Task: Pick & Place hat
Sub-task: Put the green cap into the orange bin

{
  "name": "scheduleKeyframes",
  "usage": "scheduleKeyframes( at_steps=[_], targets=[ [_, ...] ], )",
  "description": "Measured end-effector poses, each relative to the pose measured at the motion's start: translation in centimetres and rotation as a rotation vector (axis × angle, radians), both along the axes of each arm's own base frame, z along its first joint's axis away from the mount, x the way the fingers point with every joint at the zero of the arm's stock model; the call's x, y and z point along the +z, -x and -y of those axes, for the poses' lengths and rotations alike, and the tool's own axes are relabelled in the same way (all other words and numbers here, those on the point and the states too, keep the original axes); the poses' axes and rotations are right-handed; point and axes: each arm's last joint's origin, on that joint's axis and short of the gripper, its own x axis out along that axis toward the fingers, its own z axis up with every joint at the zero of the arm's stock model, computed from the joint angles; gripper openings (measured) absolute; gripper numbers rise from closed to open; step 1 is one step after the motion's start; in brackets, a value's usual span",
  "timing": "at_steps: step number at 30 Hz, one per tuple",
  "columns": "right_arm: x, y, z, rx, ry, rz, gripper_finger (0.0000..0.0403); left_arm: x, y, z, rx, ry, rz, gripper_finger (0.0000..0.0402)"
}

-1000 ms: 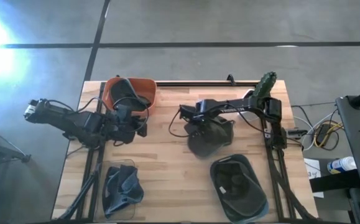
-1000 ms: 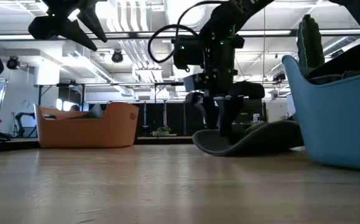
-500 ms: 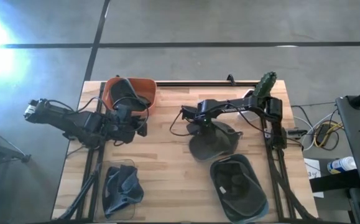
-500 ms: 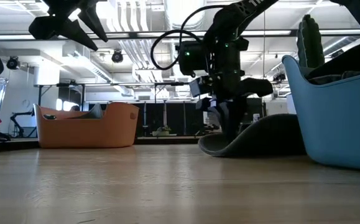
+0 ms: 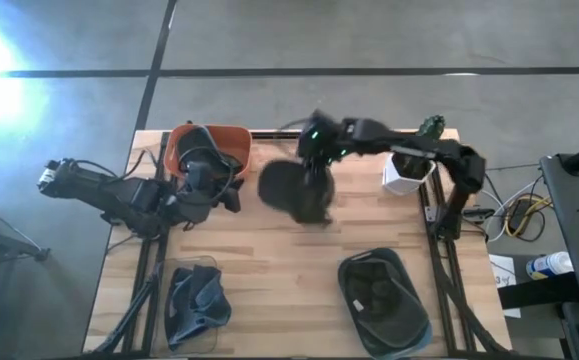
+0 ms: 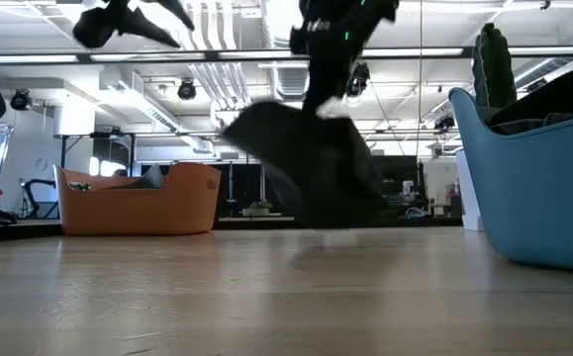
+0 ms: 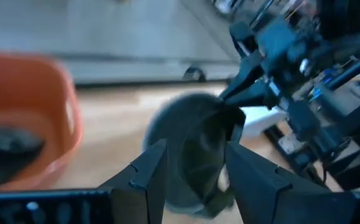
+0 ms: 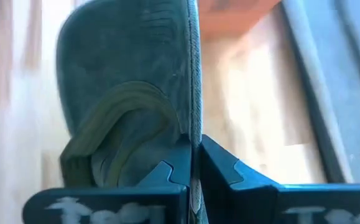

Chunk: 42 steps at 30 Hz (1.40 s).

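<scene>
No legible text, label, brand or number anywhere; pale marks on right wrist housing too blurred to read

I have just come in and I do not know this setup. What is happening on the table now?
The right gripper is shut on a dark hat and holds it in the air over the middle of the table, near the orange bin. The left gripper is open and is rising beside that bin. A blue bin with dark things inside stands at the right front, and a clear bin at the left front.

Dk grey hat [image 5: 294, 190], orange bin [image 5: 209, 148]
</scene>
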Motion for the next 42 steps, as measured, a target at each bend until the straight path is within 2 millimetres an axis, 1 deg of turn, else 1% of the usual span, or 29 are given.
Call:
scheduleKeyframes(
  at_steps=[3,6,9,11,14,18,20,24,26,33,36,42],
  targets=[
    [3.9,1.7,0.2,-0.108,-0.025,0.149,0.0011,0.5,-0.1,-0.1,0.01,-0.092,-0.008,0.0153],
    [6.7,3.4,0.0,-0.232,-0.036,0.255,0.0011,0.9,0.1,-0.2,0.04,-0.138,-0.006,0.0153],
    [8.3,4.7,-0.2,-0.343,-0.014,0.304,0.0011,1.4,0.4,-0.3,0.08,-0.15,0.028,0.0153],
    [8.8,5.3,-0.5,-0.404,-0.012,0.328,0.0011,1.6,0.5,-0.4,0.108,-0.149,0.049,0.0153],
    [9.3,5.4,-0.9,-0.465,-0.02,0.375,0.0012,1.5,0.6,-0.8,0.166,-0.118,0.099,0.0153],
    [9.6,4.5,-1.6,-0.483,-0.073,0.452,0.0012,1.8,0.1,-1.6,0.197,-0.055,0.175,0.0153],
    [9.4,4.3,-1.7,-0.487,-0.085,0.454,0.0012,2.3,-0.3,-2.0,0.166,-0.015,0.236,0.0153],
    [8.7,3.8,-1.6,-0.497,-0.093,0.421,0.0012,3.4,-0.9,-2.8,0.081,-0.016,0.302,0.0153],
    [8.5,3.8,-1.6,-0.499,-0.092,0.412,0.0012,3.7,-1.1,-3.1,0.052,-0.014,0.317,0.0153],
    [8.5,3.9,-1.6,-0.489,-0.079,0.397,0.0013,3.4,-1.1,-3.5,0.03,0.0,0.299,0.0153],
    [8.4,4.1,-1.6,-0.513,-0.043,0.38,0.0013,3.5,-1.0,-3.5,0.029,-0.009,0.29,0.0153],
    [8.4,4.1,-1.5,-0.517,-0.033,0.383,0.0013,2.7,-0.5,-3.8,0.086,-0.033,0.198,0.0153]
  ],
)
